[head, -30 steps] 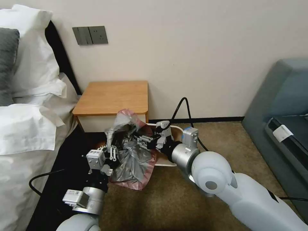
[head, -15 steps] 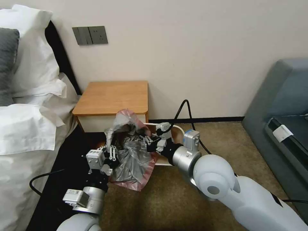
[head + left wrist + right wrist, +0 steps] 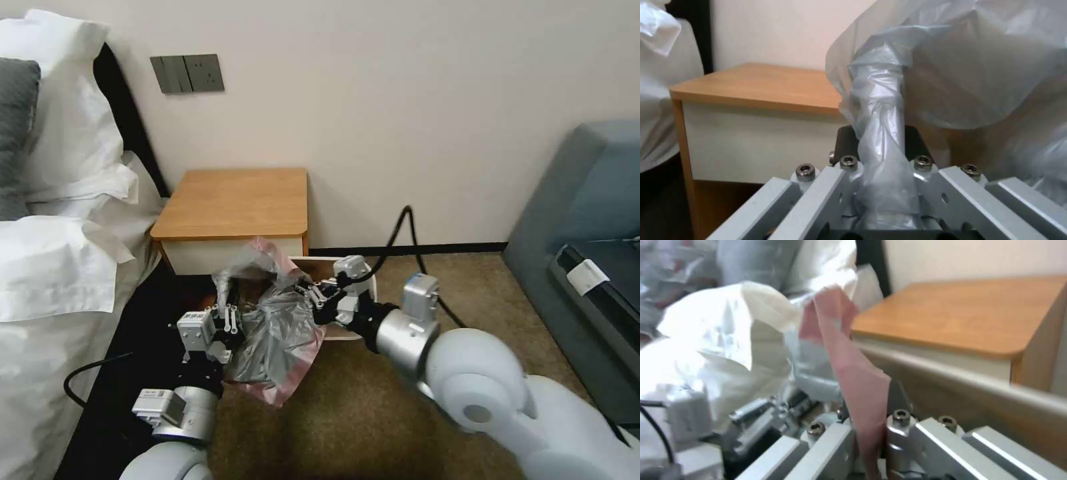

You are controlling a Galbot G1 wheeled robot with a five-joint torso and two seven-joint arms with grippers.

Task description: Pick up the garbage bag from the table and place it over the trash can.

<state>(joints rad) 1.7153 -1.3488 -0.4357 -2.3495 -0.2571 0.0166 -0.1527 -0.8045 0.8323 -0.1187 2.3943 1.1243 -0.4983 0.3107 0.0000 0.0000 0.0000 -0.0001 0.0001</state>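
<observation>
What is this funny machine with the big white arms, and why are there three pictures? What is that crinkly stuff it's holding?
It is a robot with two arms. One picture comes from a camera on its head, looking down. The other two come from small cameras on its wrists, so they look very close up.

The crinkly stuff is a thin plastic garbage bag. The left gripper pinches one bunched part of it, and the right gripper pinches its pink edge, so the bag hangs stretched between them.

Behind the bag is a small wooden table beside a bed. The beige trash can peeks out behind the right gripper.
</observation>
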